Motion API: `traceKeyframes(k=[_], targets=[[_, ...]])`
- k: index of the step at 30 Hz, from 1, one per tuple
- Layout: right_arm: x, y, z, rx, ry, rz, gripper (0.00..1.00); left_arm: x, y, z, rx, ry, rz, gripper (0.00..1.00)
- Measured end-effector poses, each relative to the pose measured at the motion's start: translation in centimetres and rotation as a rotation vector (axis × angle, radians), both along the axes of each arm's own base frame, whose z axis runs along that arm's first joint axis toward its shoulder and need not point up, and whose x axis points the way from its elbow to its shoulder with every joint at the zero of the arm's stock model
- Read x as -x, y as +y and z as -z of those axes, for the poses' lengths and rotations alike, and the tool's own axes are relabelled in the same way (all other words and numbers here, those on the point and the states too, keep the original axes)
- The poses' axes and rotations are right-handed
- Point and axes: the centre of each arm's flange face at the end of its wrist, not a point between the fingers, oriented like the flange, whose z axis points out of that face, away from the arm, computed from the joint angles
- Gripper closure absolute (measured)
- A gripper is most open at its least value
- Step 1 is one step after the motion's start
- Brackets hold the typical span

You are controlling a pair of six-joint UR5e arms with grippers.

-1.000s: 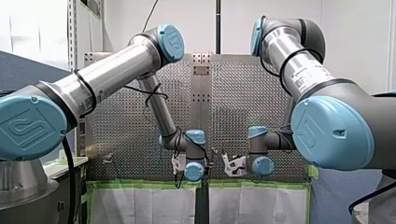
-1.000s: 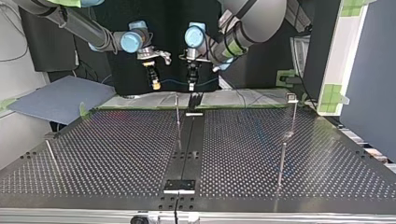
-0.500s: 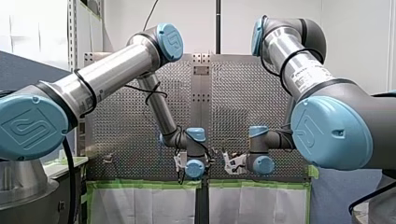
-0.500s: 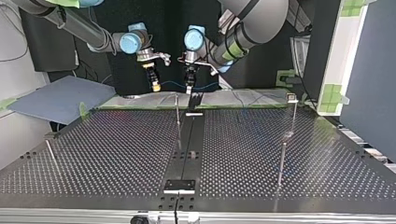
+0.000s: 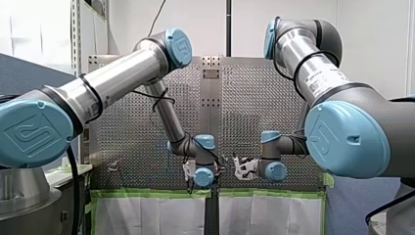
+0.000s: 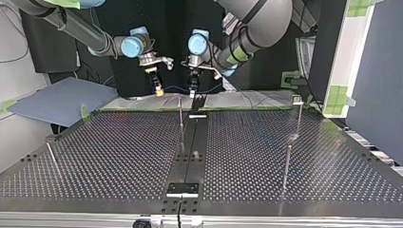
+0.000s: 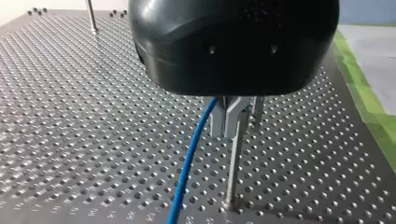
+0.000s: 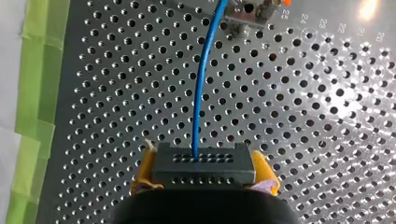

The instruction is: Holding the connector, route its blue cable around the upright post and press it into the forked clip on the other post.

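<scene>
Front view: my left arm [image 5: 166, 117] and my right arm [image 5: 313, 78] reach low over the desk [image 5: 147, 142] with their wrists close together. They have barely shifted from a second ago. The jaws are too small here to read.

Top view: the yellow-padded right jaws hang just behind the upright post [image 6: 180, 114], toward the view's left. The left jaws hang just behind it on the other side. Both sit slightly lower in the view and nearer the post than a second ago. The blue cable [image 6: 175, 88] spans between them, just past the post's top. The forked clip [image 6: 297, 99] stands well apart from the upright post, toward the view's right.

Left wrist view: the left jaws are narrow, with the metal fingers [image 7: 223, 119] closed about the blue cable. The cable runs on beside the upright post, which stands just ahead of the fingers.

Right wrist view: the right jaws clamp the black connector [image 8: 204, 163] between yellow pads [image 8: 142, 173]. The cable leaves the connector's face and runs ahead to the left jaws.
</scene>
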Motion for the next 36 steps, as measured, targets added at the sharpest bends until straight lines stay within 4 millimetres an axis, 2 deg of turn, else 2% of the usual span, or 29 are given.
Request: traceKeyframes(k=[12,20,28,36], targets=[[1.0,-1.6,-0.2,-0.002,-0.020,0.026,1.00,-1.2,-0.4,-0.4,0.015,-0.003,-0.001,0.95],[1.0,-2.2,0.8,-0.025,-0.016,0.031,1.00,-1.9,0.1,-0.3,0.041,0.003,0.007,0.95],[1.3,-2.6,1.6,-0.043,-0.009,0.037,1.00,-3.0,1.3,1.5,0.039,0.037,-0.001,0.95],[1.3,-3.3,1.4,-0.049,-0.002,0.042,1.00,-3.7,1.9,1.9,0.043,0.037,-0.002,0.95]])
